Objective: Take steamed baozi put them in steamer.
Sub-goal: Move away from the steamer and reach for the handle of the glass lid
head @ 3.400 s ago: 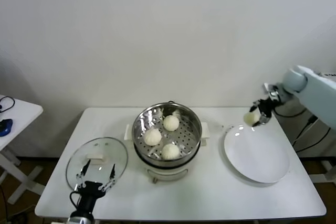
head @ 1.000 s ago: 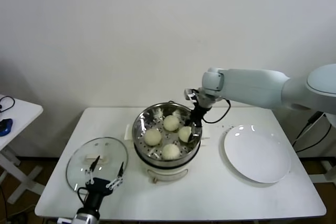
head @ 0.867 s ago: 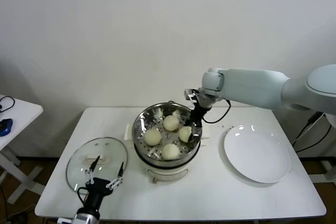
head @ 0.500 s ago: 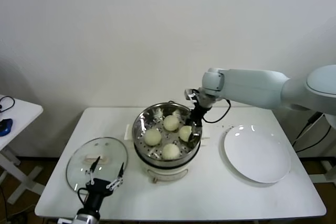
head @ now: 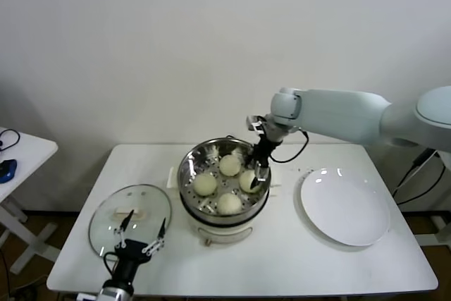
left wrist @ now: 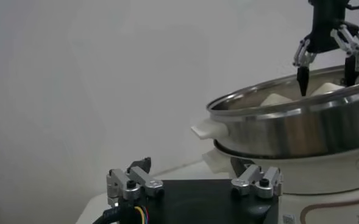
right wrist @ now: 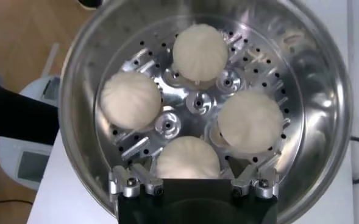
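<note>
Head view shows my right tool (head: 258, 168) hanging over the far right side of the steamer (head: 224, 182), just above one bun. Its fingers are spread apart and hold nothing. From my left wrist view I can see those two dark fingertips (left wrist: 302, 82) pointing down over the steamer rim (left wrist: 289, 103), with a gap between them.

Right under my right tool, four buns sit on the tray with holes inside the steamer. In my right wrist view they make a ring: one bun (right wrist: 188, 159) is closest to my tool, one (right wrist: 250, 121) is beside it, one (right wrist: 199, 52) is across the tray, and one (right wrist: 130, 100) is on the other side. They sit close together around the middle of the tray. None is in my grip.

My left tool (head: 135, 243) waits low at the near left edge of the bench (head: 282, 259), fingers spread, holding nothing. It is just in front of the round glass lid (head: 130, 216), which lies flat on the bench to the left of the steamer.

A white plate (head: 344, 207) lies on the bench to the right of the steamer.
</note>
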### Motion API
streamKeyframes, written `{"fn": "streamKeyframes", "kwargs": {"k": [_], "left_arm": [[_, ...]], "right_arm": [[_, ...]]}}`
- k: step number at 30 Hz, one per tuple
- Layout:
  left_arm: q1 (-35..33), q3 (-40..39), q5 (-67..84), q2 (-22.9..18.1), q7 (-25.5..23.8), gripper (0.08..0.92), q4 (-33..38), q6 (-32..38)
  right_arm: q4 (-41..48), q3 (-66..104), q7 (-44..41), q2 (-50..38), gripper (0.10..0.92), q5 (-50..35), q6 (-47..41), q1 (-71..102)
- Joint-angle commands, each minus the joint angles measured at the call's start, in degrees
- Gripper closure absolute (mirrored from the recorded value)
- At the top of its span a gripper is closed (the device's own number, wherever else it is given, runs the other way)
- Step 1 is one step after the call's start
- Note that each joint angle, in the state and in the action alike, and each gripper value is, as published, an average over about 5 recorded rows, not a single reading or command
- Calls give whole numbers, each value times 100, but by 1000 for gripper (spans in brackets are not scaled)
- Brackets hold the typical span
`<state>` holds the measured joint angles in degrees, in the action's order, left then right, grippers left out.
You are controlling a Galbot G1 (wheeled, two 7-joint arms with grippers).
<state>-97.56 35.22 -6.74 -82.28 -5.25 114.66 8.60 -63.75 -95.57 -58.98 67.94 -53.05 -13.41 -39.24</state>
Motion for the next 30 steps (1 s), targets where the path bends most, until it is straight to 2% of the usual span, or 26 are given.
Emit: {"fn": "streamKeyframes", "kwargs": {"k": [1,5,11,15,18,24,30], "left_arm": [[56,19,14,11,7,177,-19,-18],[128,71,22,14,10,177,-23,-20],[258,165,66,31,30,177,17,57],[321,180,89,31,84,177,58,118],[347,152,56,10,137,177,86,156],[322,65,-95,-62,201,177,115,217],[237,19,-245,-116,226,177,134,240]], "right_arm": [[-725,581,44,-765,203,-28,55,-328],[-1322,1082,438,-1608,203,209,217,-218],[-2090,2194,1548,-3050,203,402,501,630],[-2580,3658,2078,-3906,203,625,589,1835],[-2867,5293,2474,-4349,203,858,673,3368],[-3396,8998,3204,-4443,203,1570,894,6917],[-3901,11652,3719,-3661,203,1914,1127,9646]]}}
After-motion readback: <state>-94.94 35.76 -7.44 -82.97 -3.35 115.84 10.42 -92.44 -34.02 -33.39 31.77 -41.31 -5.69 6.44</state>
